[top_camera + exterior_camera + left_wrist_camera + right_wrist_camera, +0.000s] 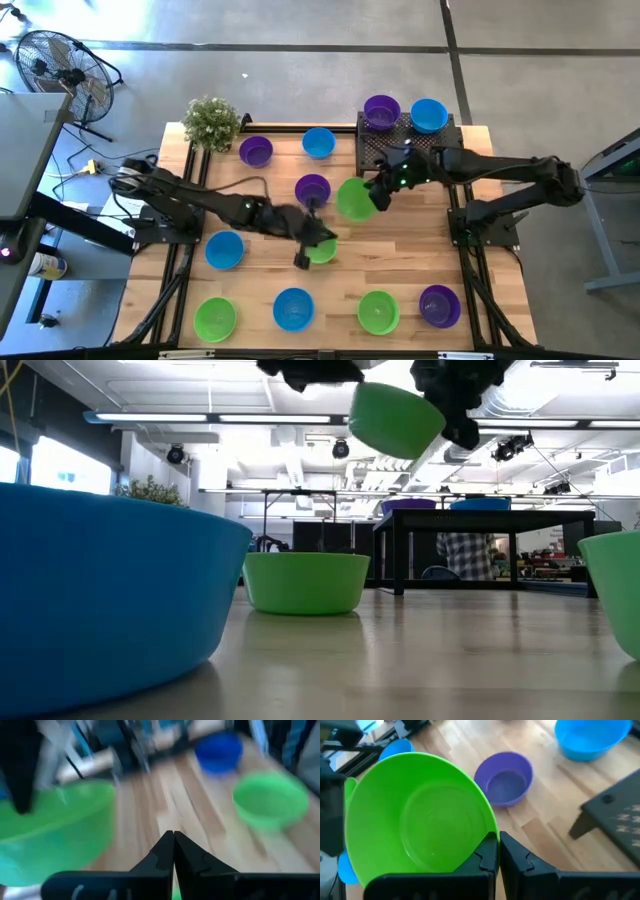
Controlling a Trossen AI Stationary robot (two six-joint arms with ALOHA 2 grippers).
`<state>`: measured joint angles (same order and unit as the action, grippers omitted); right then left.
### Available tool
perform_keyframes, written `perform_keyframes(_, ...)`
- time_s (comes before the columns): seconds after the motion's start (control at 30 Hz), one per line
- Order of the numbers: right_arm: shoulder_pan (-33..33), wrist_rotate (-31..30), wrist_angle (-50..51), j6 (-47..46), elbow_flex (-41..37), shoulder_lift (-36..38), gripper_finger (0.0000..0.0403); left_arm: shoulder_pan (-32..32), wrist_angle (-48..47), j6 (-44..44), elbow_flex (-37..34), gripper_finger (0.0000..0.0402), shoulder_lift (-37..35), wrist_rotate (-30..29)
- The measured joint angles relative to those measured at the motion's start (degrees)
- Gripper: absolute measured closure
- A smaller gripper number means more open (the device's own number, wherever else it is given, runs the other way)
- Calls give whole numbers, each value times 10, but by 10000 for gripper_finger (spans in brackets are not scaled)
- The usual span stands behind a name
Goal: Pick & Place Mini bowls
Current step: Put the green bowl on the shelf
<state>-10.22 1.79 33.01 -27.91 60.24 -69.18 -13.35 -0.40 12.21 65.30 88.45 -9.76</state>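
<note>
Wooden table (420, 262), right gripper (378, 196) jaws clamping lifted green bowl (354, 199), left gripper (303, 259) jaws clenched.

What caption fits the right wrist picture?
The right claw pinches a green bowl above a purple bowl.

The wooden table (400, 260) carries a black mesh tray (405, 140) at its far right corner; a potted plant (211, 122) at far left; purple, blue and green mini bowls (293, 308) scattered across it.
</note>
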Motion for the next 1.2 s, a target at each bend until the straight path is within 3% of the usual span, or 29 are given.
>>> perform_keyframes(0.27, -57, -58, 158, 65, 78, 14, 401, 80, 172, -24, -189, 401, -117, 69)
perform_keyframes(0.57, -200, -135, 324, 147, 122, 9, 401, 176, 269, -37, -290, 401, -173, 132)
perform_keyframes(0.73, -284, -119, 323, 189, 120, 9, 401, 221, 322, -43, -325, 401, -172, 180)
perform_keyframes(0.87, -337, -90, 320, 203, 120, 6, 401, 254, 350, -49, -348, 401, -172, 184)
perform_keyframes(1.2, -382, -63, 304, 217, 120, -55, 400, 296, 382, -63, -379, 401, -172, 213)
